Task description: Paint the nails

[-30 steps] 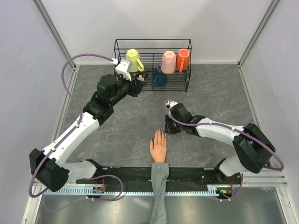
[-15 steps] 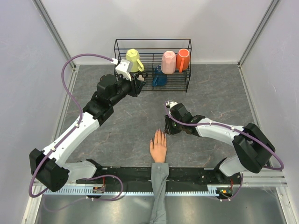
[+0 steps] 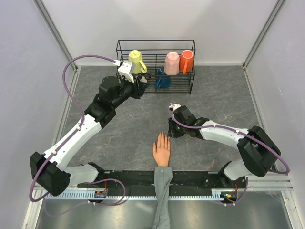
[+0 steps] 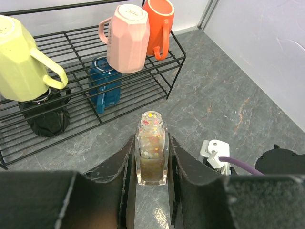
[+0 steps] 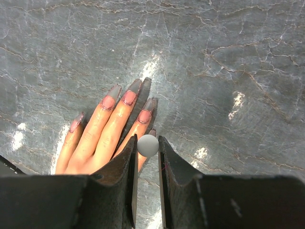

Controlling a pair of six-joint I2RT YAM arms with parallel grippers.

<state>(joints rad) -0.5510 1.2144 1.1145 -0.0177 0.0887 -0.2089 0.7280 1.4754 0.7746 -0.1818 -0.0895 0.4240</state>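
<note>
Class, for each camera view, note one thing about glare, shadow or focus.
Right wrist: white glare patches on the glossy table, the mannequin hand casting a soft shadow beyond its nails; left wrist: glitter bottle sharp, the jaws around it dark with little detail; top external: even light, faint shadows only.

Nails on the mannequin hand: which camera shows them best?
Right wrist: it sees the nails close up, four clearly pinkish, a fifth partly hidden by the right gripper. Top external shows the mannequin hand too small to make out nails. Left wrist shows none.
</note>
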